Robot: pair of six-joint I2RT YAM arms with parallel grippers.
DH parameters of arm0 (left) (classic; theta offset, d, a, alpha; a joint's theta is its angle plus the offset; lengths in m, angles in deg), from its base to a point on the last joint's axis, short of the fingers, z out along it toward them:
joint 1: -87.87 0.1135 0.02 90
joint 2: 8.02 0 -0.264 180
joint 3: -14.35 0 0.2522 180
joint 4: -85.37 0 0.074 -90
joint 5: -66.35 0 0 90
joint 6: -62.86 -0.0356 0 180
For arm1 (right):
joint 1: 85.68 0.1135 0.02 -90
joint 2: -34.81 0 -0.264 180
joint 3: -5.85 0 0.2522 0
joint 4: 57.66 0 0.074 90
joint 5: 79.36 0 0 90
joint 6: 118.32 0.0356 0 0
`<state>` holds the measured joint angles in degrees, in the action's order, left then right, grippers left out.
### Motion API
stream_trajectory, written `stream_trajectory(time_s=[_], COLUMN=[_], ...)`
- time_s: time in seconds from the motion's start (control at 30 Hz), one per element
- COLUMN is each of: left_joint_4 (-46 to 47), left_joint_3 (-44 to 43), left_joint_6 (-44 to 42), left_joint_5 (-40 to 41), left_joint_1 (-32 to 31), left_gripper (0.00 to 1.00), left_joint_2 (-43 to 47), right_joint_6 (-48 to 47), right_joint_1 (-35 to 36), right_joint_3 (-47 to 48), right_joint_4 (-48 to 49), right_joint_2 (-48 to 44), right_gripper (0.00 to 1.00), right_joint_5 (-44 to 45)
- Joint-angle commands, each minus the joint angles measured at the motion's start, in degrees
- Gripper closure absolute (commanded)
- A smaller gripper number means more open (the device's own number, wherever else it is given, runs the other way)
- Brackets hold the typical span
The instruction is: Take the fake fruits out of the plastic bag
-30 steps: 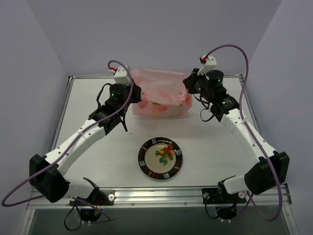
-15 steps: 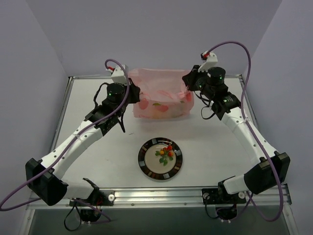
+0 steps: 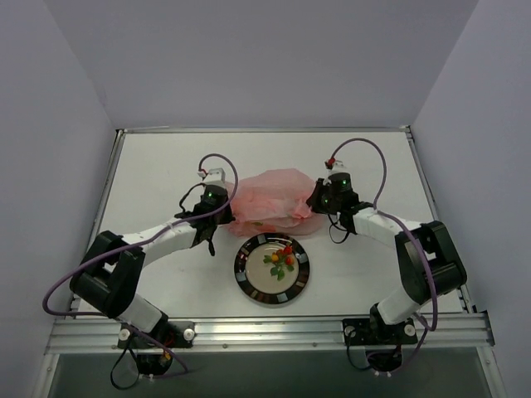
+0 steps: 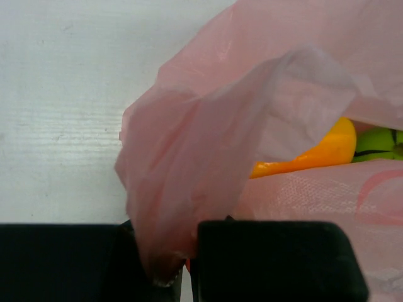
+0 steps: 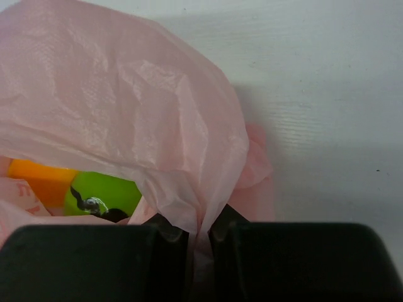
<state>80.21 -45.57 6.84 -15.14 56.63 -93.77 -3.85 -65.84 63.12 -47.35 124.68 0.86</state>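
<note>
The pink plastic bag [image 3: 270, 199] lies low on the table between both arms. My left gripper [image 3: 220, 207] is shut on the bag's left edge [image 4: 182, 189]. My right gripper [image 3: 319, 199] is shut on the bag's right edge [image 5: 189, 163]. Inside the bag's mouth I see an oblong orange-yellow fruit [image 4: 315, 154] and a round green fruit [image 4: 378, 146]; both also show in the right wrist view, the orange one [image 5: 38, 179] and the green one [image 5: 104, 195]. A red-orange fruit motif with green leaves [image 3: 280, 259] is printed on the plate.
The round dark-rimmed plate [image 3: 244, 264] sits in front of the bag, near the table's front middle. The white table [image 3: 149, 166] is ringed by lilac walls, with a metal rail along the near edge.
Both grippers have come down and toward the near side with the bag, from raised and stretched at the back to low just behind the plate. The bag now sags in a heap.
</note>
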Motion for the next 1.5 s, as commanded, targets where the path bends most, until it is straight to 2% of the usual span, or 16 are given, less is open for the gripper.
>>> stream_trajectory(time_s=[0.0, 0.2, 0.3, 0.47, 0.6, 0.73, 0.83, 1.03, 1.13, 1.2, 1.33, 1.47], left_joint_4=[7.66, 8.62, 8.28, 6.52, 6.69, 6.95, 7.92, 9.59, 10.9, 11.0, 9.69, 11.87], left_joint_3=[-1.4, 1.94, 3.78, 6.42, 8.44, 8.19, 6.44, -1.03, -5.17, -8.51, -12.99, -9.06], left_joint_6=[2.41, 3.38, 3.9, 3.55, 2.85, 2.93, 3.29, 2.23, 2.23, 2.32, 2.32, 3.11], left_joint_5=[-0.87, -2.0, -3.5, -3.59, -3.06, -3.5, -2.98, -2.89, -3.41, -4.38, -5.79, -7.28], left_joint_1=[0.04, 0.13, -0.22, -3.38, -5.32, -5.67, -5.58, -4.35, -3.13, -1.38, 1.01, 1.01], left_gripper=[0.98, 0.98, 0.98, 0.98, 0.98, 0.97, 0.98, 0.98, 0.98, 0.98, 0.98, 0.98], left_joint_2=[1.12, 1.29, 4.36, 9.72, 10.79, 7.02, 3.42, -5.19, -9.16, -11.52, -13.47, -12.68], right_joint_6=[0.32, 2.25, 1.9, 2.07, 3.04, 4.53, 6.02, 6.29, 6.38, 5.94, 4.27, 3.83], right_joint_1=[-0.5, -0.5, -0.33, 0.99, 2.92, 3.98, 3.9, 0.3, -0.59, -0.85, -0.85, -0.94], right_joint_3=[1.05, -3.94, -7.11, -9.05, -13.18, -13.19, -12.31, -0.99, 5.43, 10.78, 15.64, 8.98], right_joint_4=[7.39, 7.38, 7.92, -0.07, 0.09, -0.35, 4.37, 7.91, 10.55, 10.47, 7.13, 6.42], right_joint_2=[-1.62, -1.88, -5.92, -13.64, -18.41, -11.59, -5.34, 8.63, 12.07, 13.14, 13.94, 10.08], right_gripper=[1.0, 1.0, 1.0, 1.0, 1.0, 1.0, 1.0, 1.0, 1.0, 1.0, 0.99, 0.93], right_joint_5=[2.83, 6.09, 6.18, 7.14, 9.07, 8.2, 7.75, 8.82, 9.34, 9.08, 9.34, 11.52])
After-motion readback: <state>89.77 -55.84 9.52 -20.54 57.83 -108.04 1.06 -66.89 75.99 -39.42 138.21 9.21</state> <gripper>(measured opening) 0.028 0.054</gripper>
